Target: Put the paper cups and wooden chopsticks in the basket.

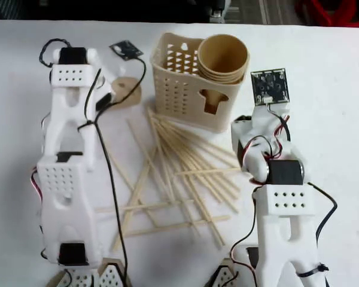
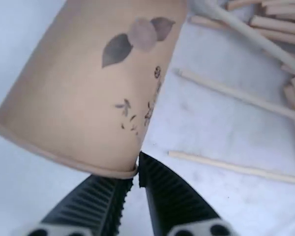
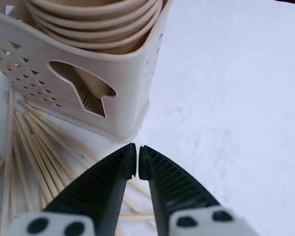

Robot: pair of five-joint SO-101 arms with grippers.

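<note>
The left gripper has its black fingers drawn almost together, with only a thin slit between them. The mouth rim of a paper cup meets their tips, but whether the rim is actually nipped cannot be made out. That cup lies on its side on the table, just beside the basket, with its mouth toward the gripper. Its base is cut off by the edge of the left wrist view.

The right gripper is likewise closed to a narrow slit and holds nothing. It hangs over the chopsticks near a lower corner of the basket.

The one basket stands upright. A nested stack of cups leans in it with mouths upward. At least four rims show, and the lower bodies are hidden by the wall.

The chopsticks lie flat, fanning from the basket's foot toward the arms' bases, with a few crosswise. They overlap too much to count exactly, but there are well over a dozen.
</note>
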